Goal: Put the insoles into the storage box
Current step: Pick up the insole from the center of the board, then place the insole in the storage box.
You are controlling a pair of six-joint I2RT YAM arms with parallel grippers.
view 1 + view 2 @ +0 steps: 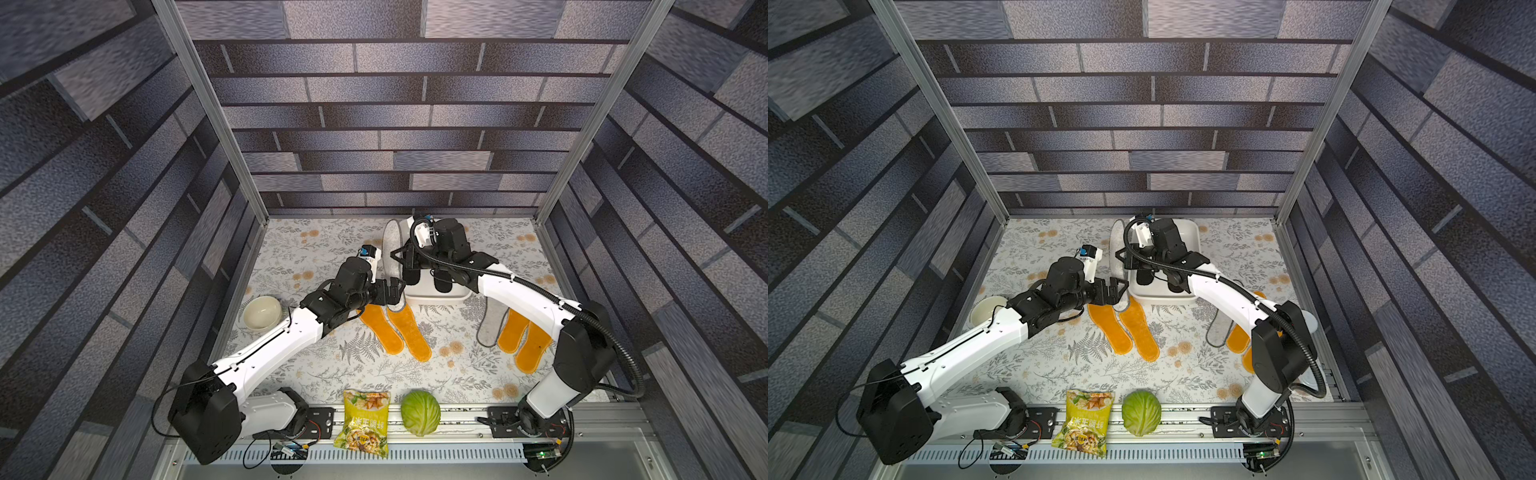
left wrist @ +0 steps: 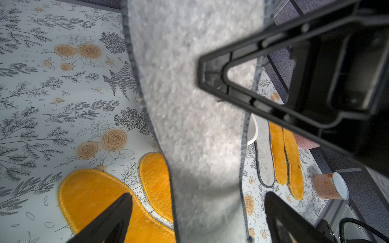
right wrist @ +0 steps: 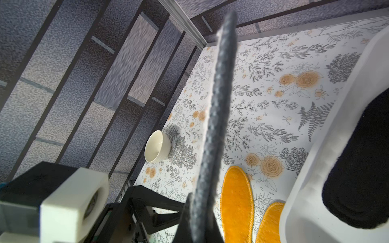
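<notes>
Grey insole is pinched by the right gripper, nine o'clock of the storage box; the left gripper is spread wide.

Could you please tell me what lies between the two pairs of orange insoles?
A grey insole lies there, close beside the right orange pair; from it to the left orange pair the flowered mat is bare, as a top view shows.
</notes>
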